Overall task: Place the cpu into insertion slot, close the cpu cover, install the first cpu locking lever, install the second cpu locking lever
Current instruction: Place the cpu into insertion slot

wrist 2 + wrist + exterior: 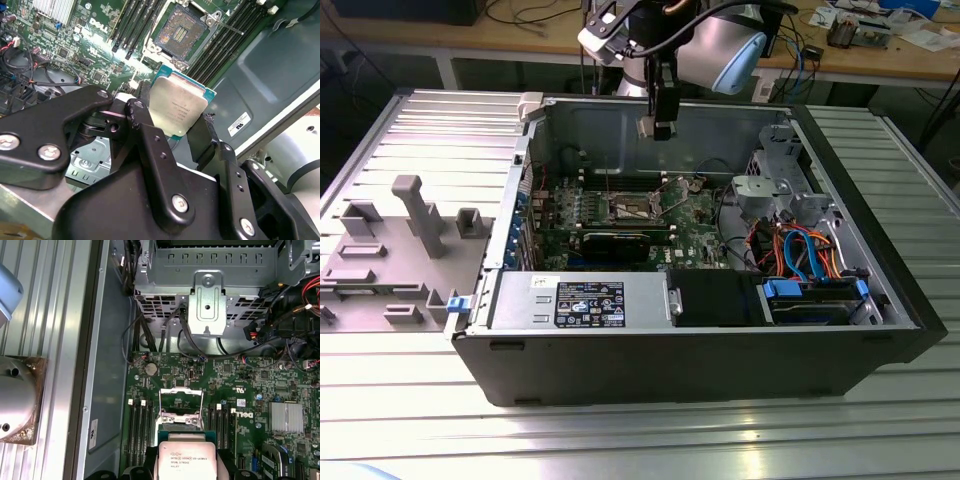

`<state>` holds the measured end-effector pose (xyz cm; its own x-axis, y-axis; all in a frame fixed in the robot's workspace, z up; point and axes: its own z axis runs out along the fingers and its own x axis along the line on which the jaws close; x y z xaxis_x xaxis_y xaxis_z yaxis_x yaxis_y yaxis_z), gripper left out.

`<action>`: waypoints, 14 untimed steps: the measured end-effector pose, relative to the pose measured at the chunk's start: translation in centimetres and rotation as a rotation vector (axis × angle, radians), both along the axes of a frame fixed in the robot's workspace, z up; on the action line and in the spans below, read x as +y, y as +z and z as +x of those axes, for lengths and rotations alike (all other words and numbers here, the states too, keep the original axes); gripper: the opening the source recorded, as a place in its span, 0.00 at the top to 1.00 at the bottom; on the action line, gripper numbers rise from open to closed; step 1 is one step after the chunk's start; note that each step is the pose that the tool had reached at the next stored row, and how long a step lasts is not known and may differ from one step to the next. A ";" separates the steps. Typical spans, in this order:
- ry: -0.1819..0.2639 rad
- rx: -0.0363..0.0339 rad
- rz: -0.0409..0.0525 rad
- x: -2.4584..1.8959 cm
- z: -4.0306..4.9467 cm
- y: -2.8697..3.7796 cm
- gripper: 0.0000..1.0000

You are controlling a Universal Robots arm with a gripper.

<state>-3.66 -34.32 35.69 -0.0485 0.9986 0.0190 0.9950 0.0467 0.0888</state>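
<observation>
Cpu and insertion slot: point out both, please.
cpu (177, 106), second wrist view, middle of its silver top.
insertion slot (180, 31), second wrist view, middle of its dark pin field.

The cpu (177, 107), a silver-topped square chip with a green rim, is hanging tilted above the board, gripped at its edges. The insertion slot (180, 31) is lying open, its dark pin field exposed, and the cpu cover (181, 416) is standing raised.

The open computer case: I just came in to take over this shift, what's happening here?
The arm's gripper holds the cpu by its edges above the green motherboard inside the computer case. The insertion slot is empty, its pin field bare, with the cpu cover swung up. The cpu is not yet seated.
</observation>
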 end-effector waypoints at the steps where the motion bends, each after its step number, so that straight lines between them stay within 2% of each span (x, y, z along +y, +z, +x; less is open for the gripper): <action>1: 0.000 0.0000 0.0000 0.00 0.00 -0.01 0.46; 7: -0.004 0.0000 0.0002 0.00 -0.01 -0.13 0.46; 11: -0.037 0.0026 -0.0001 0.00 -0.02 -0.27 0.46; 14: -0.039 0.0027 0.0001 0.00 -0.02 -0.43 0.46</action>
